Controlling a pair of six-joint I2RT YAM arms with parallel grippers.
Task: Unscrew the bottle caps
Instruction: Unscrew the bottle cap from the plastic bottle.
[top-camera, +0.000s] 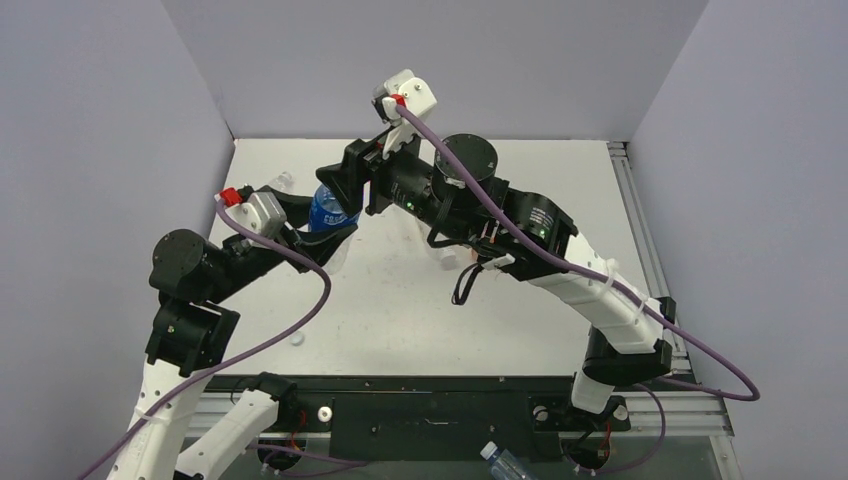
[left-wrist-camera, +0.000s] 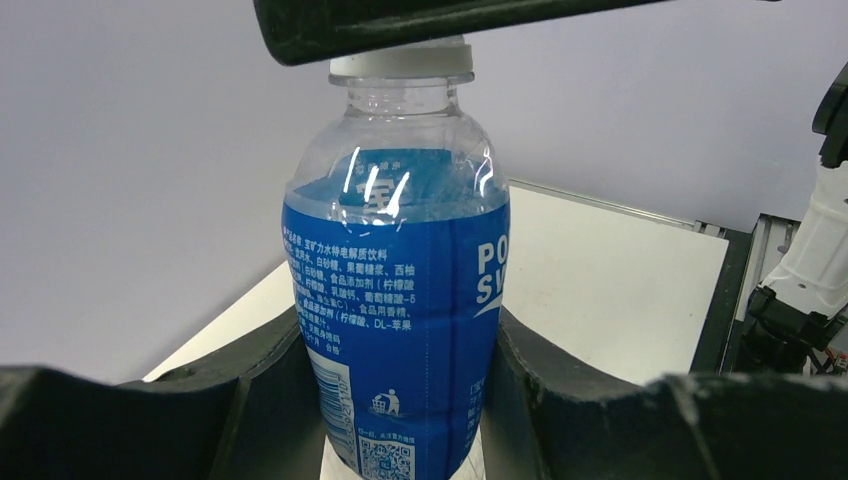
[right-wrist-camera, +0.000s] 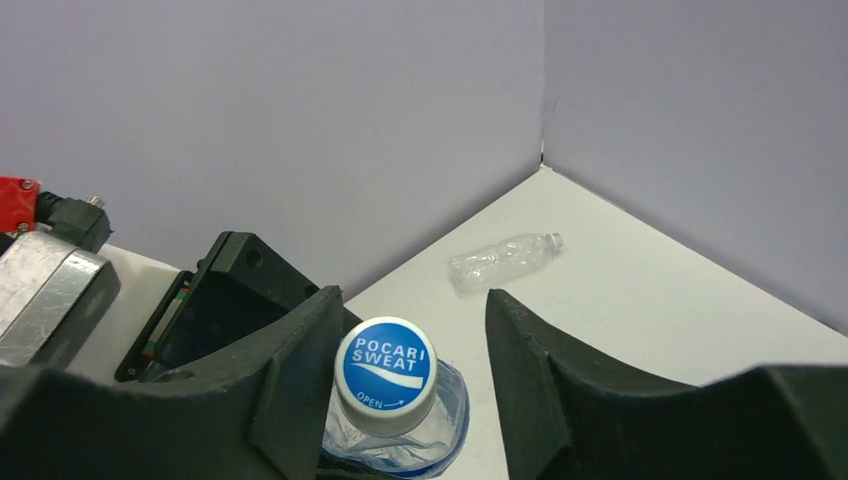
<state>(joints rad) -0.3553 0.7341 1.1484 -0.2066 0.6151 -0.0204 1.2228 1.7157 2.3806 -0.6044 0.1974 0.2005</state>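
Observation:
My left gripper (left-wrist-camera: 400, 352) is shut on the body of a blue-labelled bottle (left-wrist-camera: 400, 300) and holds it upright above the table. The bottle's cap (right-wrist-camera: 385, 372) is white-sided with a blue printed top and sits on the neck. My right gripper (right-wrist-camera: 412, 310) hangs over the cap with its jaws open. Its left finger (right-wrist-camera: 300, 370) lies against the cap's side, and the right finger (right-wrist-camera: 540, 380) stands apart with a clear gap. From above, both grippers meet at the bottle (top-camera: 330, 208). In the left wrist view a black finger of the right gripper covers the top of the cap (left-wrist-camera: 402, 62).
A clear empty bottle (right-wrist-camera: 503, 262) lies on its side near the far left corner of the table (top-camera: 520, 320). A small white round thing (top-camera: 296, 339) lies near the table's front. Another bottle (top-camera: 503, 463) lies below the front rail. Grey walls close in three sides.

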